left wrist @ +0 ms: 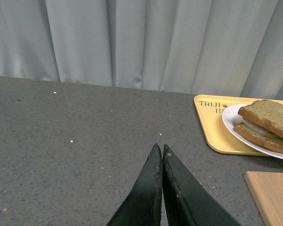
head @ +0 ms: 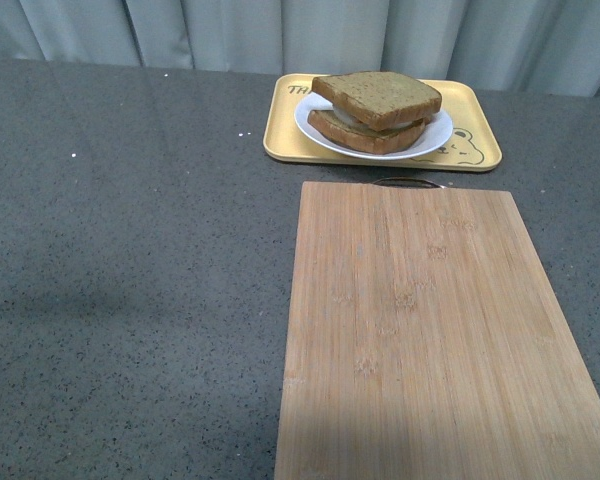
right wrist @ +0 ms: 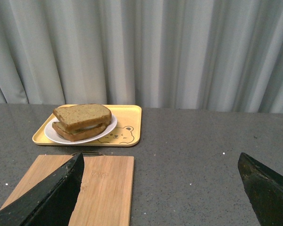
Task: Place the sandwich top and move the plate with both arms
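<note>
soft, even light in all three views, no glare. a faint wide shadow lies on the grey table (head: 130,300) at near left. the pictures are sharp, slightly grainy.

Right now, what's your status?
Left gripper jaws shut, right gripper jaws open, both empty. Sandwich top on sandwich, plate on yellow tray. Nothing blocking.

sandwich top (head: 377,96) stacked on plate (head: 315,128), yellow tray (head: 280,135), cutting board (head: 430,330)

Matt speckled stone-like table (head: 130,300) — pale grained bamboo board (head: 430,340), glossy white plate (head: 315,125), smooth yellow tray (head: 280,130).
</note>
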`<state>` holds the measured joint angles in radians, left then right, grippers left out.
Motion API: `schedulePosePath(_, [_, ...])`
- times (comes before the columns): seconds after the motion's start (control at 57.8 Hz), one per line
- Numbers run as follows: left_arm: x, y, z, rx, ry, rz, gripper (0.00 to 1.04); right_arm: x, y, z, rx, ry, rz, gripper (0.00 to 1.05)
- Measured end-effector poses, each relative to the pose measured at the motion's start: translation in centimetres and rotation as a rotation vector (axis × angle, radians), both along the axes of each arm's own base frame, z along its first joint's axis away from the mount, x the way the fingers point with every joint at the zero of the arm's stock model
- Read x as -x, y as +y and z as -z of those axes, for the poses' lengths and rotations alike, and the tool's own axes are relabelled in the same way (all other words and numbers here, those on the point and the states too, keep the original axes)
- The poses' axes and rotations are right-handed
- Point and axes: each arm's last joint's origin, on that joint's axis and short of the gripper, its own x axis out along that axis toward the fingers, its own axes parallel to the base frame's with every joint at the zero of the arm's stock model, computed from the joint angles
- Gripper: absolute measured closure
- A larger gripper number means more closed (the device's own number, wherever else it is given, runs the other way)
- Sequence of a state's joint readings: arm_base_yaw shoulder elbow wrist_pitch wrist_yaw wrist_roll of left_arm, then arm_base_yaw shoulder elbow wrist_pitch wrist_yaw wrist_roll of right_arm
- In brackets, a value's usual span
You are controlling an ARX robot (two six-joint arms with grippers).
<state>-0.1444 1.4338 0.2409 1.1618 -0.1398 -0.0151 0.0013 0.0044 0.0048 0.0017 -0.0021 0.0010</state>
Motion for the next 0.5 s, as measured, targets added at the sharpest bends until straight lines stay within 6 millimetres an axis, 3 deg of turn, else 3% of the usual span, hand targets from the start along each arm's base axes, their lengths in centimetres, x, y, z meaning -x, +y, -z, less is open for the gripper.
schedulePosePath(0.242, [3.7,1.4,-0.5,-0.001,-0.015,0.001,1.01,0.0,0.0,0.0,0.0,0.0,0.0,0.09])
schedulePosePath(0.502, [5.9,2.8,-0.5,-0.003,-0.015,-0.006,1.01,0.0,0.0,0.0,0.0,0.0,0.0,0.09])
